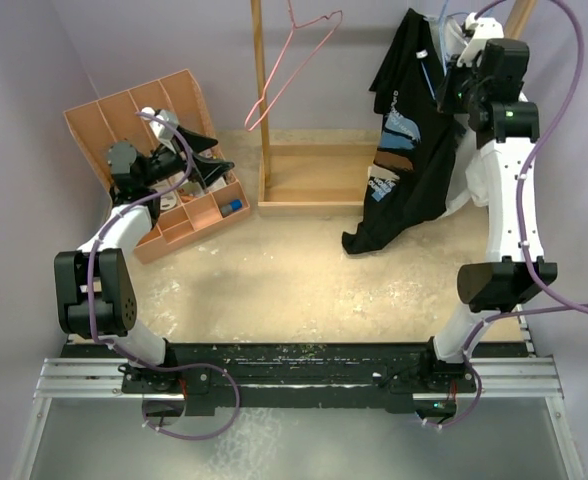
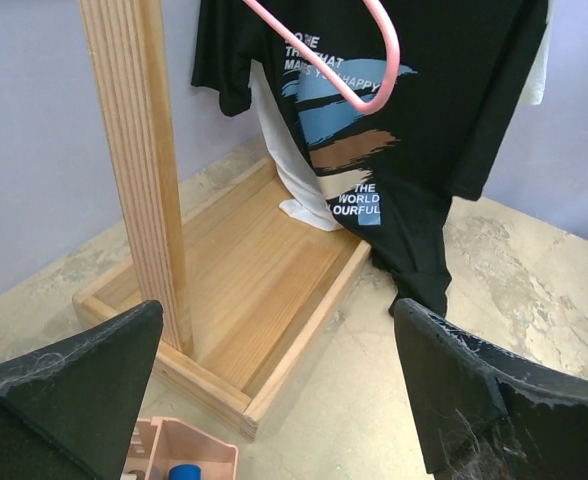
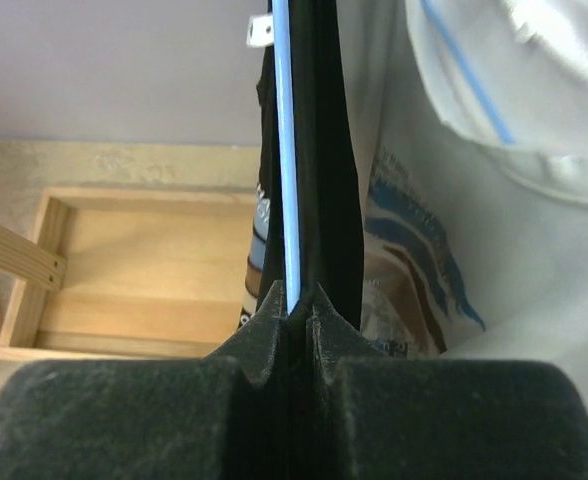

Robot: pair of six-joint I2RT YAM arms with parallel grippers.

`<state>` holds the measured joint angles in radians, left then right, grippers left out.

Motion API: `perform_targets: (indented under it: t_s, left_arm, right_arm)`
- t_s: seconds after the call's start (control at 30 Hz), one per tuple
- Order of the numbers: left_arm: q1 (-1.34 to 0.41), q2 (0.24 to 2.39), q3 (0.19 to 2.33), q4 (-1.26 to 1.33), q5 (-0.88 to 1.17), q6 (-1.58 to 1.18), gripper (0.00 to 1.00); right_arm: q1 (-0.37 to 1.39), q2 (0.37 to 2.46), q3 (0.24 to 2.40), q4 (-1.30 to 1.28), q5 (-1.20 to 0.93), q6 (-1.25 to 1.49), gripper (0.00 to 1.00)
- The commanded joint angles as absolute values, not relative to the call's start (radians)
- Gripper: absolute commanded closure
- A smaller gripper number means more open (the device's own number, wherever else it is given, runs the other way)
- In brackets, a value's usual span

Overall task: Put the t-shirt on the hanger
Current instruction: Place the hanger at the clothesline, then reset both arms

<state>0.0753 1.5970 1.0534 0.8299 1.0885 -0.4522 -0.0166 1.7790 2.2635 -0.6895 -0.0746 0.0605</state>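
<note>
The black t-shirt (image 1: 406, 150) with a light blue graphic hangs at the back right, its hem touching the table. It also shows in the left wrist view (image 2: 444, 100) and the right wrist view (image 3: 319, 150). My right gripper (image 1: 461, 55) is raised at the shirt's top and is shut (image 3: 296, 300) on the thin light-blue hanger (image 3: 284, 150), whose wire runs along the black cloth. Most of the hanger (image 1: 430, 68) is hidden by the shirt. My left gripper (image 1: 212, 157) is open and empty (image 2: 279, 380) over the organiser at the left.
A wooden rack with an upright post (image 1: 262, 100) and a base tray (image 1: 314, 185) stands at the back middle. A pink-red hanger (image 1: 294, 60) hangs on it. A white t-shirt (image 3: 474, 200) hangs behind the black one. A pink organiser (image 1: 164, 160) stands at the left.
</note>
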Motion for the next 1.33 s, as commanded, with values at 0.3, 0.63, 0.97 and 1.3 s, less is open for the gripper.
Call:
perform_targets:
  t_s: [0.3,0.63,0.97,1.3]
  left_arm:
    - [0.065,1.582,1.008,0.833,1.075,-0.413,0.0]
    - [0.033,1.549,0.969,0.724,1.014,-0.32,0.01]
    - [-0.062,1.462,0.871,0.576,0.87,-0.178,0.01]
    - [-0.101,1.474,0.809,0.612,0.845,-0.126,0.01]
  right_arm:
    - [-0.024,1.608,1.996,-0.438,-0.078,0.095,0.62]
    - [-0.023,1.325,1.738,-0.333,-0.068,0.086,0.0]
    - [-0.023,0.987,1.297,-0.251,0.018,0.135,0.0]
    - [-0.023,0.905,0.976,-0.146,0.019,0.166,0.0]
